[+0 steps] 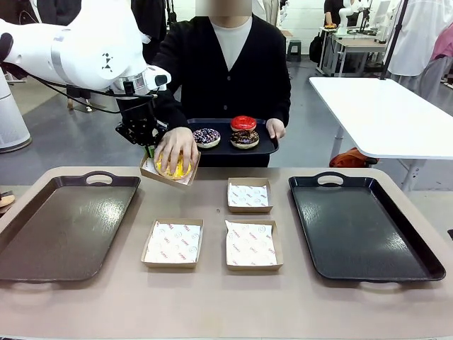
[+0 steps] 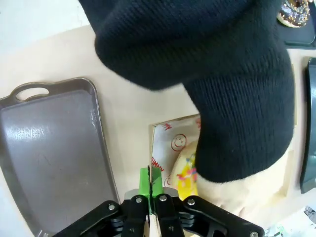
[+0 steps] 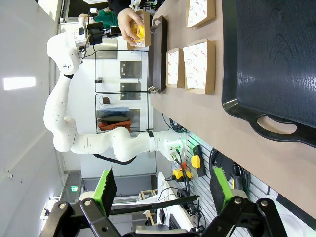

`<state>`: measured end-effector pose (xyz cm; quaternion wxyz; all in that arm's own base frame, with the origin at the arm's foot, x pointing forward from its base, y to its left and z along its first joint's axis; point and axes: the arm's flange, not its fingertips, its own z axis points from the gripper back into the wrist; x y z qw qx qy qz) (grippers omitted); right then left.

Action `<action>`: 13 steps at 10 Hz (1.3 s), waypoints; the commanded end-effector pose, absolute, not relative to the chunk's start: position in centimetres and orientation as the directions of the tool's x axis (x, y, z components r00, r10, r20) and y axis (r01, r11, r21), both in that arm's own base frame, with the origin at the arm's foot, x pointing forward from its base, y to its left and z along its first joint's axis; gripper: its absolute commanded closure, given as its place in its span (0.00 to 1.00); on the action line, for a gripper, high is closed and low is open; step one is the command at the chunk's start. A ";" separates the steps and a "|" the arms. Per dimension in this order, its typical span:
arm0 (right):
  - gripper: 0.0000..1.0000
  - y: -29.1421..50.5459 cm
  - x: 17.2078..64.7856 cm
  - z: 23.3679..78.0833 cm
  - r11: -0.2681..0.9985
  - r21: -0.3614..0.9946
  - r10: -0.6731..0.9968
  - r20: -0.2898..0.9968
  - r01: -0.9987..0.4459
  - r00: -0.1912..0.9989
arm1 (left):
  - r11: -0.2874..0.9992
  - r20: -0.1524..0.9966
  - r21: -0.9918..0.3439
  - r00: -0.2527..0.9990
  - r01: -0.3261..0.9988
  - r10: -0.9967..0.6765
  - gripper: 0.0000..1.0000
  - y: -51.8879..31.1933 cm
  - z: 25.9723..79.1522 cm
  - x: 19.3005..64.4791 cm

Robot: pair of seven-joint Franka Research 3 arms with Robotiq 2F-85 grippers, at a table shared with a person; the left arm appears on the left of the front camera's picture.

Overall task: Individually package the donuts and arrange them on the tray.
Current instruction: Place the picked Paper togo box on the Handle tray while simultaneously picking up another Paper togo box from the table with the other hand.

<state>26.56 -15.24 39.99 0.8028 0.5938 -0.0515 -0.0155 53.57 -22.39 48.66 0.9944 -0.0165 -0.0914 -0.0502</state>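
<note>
Left tool (image 1: 148, 150): clenched on the left rim of a shallow cardboard box (image 1: 147, 168), upper left of centre in the front view. Green pads pinching only the thin wall. Box tilted, seemingly lifted off the desk (image 1: 212, 304) at its gripped edge.

Right tool (image 3: 163, 190): released, fingers spread wide, nothing between them, well apart from the work.

Yellow-iced donut (image 1: 172, 170): inside the held box, under a person's hand (image 1: 177, 144) pressing down on it.

Sprinkled dark donut (image 1: 206, 137), red-iced donut (image 1: 243, 123), chocolate donut (image 1: 244, 139): close together on a small dark tray (image 1: 269, 149) held by the person, upper centre.

Hazards, judged:
- Box pivoting or slipping out of the narrow pinch; cause, hand pressure far from the single gripped edge.
- Card wall creasing or tearing at the pads; cause, soft board and a hard clamp.
- Icing smeared or donut seated askew; cause, fingers spread over the top, printed liner free to slide.
- Remaining donuts sliding; cause, small tray apparently held at one side only.

Materials and shapes:
- Boxes: brown card, low walls, square, white printed paper lining. Three empty boxes (image 1: 249, 195) flat at mid-desk.
- Donuts: rings, glossy icing, two with coloured sprinkles.
- Brown tray (image 1: 64, 227) lower left, black tray (image 1: 361, 227) lower right: rigid, glossy, rectangular, rounded corners, loop handles.
- Desk: smooth matt beige.
- Sleeve: dark ribbed knit.
</note>
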 end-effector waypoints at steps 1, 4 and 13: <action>0.00 -15.2 26.6 40.0 0.295 0.955 -0.089 0.067 -0.038 0.994 | 0.994 0.185 -0.023 0.977 0.107 -0.101 1.00 -22.2 48.7 53.7; 0.00 -15.2 26.6 40.0 0.295 0.955 -0.089 0.067 -0.038 0.994 | 0.994 0.185 -0.023 0.977 0.107 -0.101 1.00 -22.2 48.7 53.7; 0.00 -15.2 26.6 40.0 0.295 0.955 -0.089 0.067 -0.038 0.994 | 0.994 0.185 -0.023 0.977 0.107 -0.101 1.00 -22.2 48.7 53.7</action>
